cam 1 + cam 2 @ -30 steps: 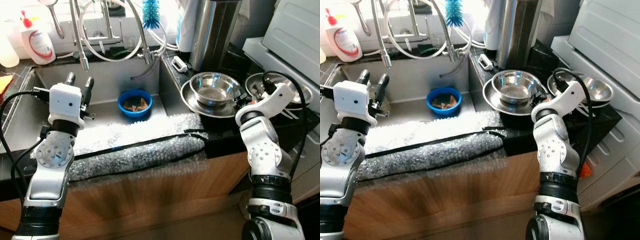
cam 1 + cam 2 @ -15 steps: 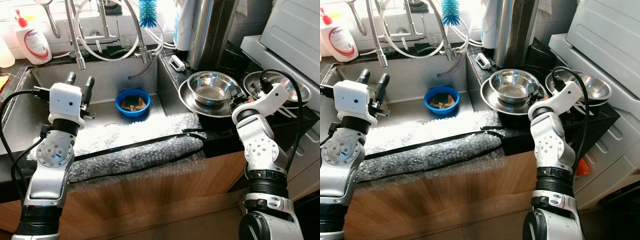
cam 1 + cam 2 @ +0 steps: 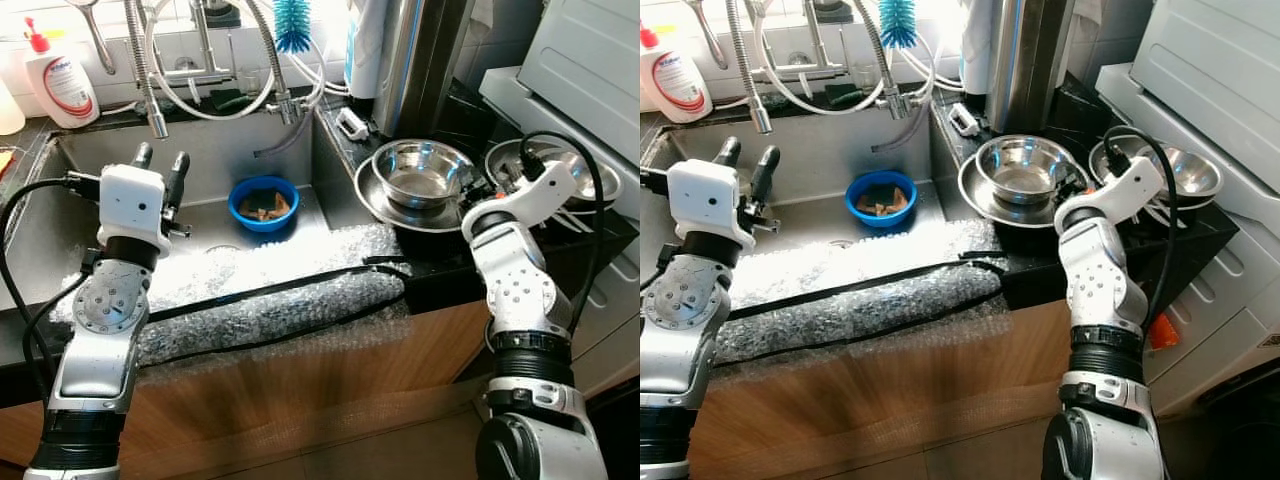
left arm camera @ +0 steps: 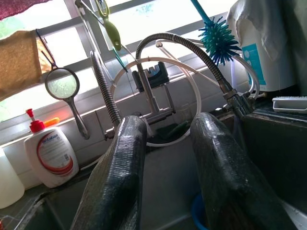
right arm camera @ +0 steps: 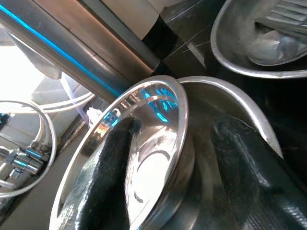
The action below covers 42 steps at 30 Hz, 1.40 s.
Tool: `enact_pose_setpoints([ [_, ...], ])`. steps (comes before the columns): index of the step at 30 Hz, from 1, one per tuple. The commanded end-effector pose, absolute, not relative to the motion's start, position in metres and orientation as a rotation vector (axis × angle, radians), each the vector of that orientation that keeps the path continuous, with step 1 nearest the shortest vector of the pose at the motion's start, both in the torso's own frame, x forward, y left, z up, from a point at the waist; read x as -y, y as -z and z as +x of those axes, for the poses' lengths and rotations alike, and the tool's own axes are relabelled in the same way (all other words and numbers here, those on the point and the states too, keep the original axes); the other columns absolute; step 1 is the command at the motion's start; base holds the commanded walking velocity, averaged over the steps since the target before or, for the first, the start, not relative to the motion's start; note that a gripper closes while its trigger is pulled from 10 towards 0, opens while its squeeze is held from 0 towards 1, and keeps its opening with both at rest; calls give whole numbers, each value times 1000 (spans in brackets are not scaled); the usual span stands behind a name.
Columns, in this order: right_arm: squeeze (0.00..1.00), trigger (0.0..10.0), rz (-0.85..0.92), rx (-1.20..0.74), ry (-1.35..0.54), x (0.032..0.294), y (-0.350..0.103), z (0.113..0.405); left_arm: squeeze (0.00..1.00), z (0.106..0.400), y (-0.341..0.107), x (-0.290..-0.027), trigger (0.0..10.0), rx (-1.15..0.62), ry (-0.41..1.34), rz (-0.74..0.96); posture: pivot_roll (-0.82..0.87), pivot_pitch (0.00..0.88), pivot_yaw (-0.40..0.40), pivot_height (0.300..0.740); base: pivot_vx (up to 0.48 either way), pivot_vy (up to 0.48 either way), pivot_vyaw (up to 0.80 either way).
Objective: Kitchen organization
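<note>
A steel bowl (image 3: pixel 420 172) sits nested in a wider steel dish (image 3: pixel 372 197) on the black counter right of the sink. My right gripper (image 5: pixel 176 128) is open at this bowl. One finger (image 5: pixel 108 158) is inside the bowl and the other is outside its rim (image 5: pixel 184 112). A blue bowl (image 3: pixel 263 203) holding brown scraps rests on the sink floor. My left gripper (image 3: pixel 160 160) is open over the sink, left of the blue bowl, with nothing between its fingers (image 4: pixel 122 177).
A second steel bowl (image 3: pixel 598 180) with utensils lies at far right. A tall steel cylinder (image 3: pixel 415 60) stands behind the bowls. Faucet hoses (image 3: pixel 150 70), a blue brush (image 3: pixel 293 20) and a soap bottle (image 3: pixel 62 85) line the back. Bubble wrap (image 3: pixel 280 295) covers the sink's front edge.
The whole view has shifted a little. Both arms keep about the same place relative to the sink and the bowls.
</note>
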State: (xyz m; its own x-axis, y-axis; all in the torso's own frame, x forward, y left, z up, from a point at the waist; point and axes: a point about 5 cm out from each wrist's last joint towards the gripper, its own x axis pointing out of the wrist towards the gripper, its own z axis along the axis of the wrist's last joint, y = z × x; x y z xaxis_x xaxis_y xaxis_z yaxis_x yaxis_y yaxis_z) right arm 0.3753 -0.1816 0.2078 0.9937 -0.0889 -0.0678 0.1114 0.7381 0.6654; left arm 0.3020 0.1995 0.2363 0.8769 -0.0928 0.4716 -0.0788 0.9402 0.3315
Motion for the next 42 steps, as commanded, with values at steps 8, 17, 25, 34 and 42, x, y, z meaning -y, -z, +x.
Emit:
enact_pose_setpoints([
  [8,0,10000,626,-77,82,172,-217,384,0,303,-242,-201,10000,515,-7,358,45,94,-13,740,0,0,0],
  [17,0,0,620,-97,81,172,-217,386,0,303,-241,-199,10000,510,3,358,46,89,-15,740,0,0,0],
  [25,0,0,636,-94,82,173,-219,387,0,304,-240,-197,10000,506,19,362,46,85,-14,740,0,0,0],
  [34,0,0,656,-101,82,171,-217,386,0,305,-240,-195,10000,497,42,362,48,86,-12,740,0,0,0],
  [42,0,0,677,-66,90,173,-220,386,0,305,-241,-192,10000,501,52,363,49,87,-10,740,0,0,0],
])
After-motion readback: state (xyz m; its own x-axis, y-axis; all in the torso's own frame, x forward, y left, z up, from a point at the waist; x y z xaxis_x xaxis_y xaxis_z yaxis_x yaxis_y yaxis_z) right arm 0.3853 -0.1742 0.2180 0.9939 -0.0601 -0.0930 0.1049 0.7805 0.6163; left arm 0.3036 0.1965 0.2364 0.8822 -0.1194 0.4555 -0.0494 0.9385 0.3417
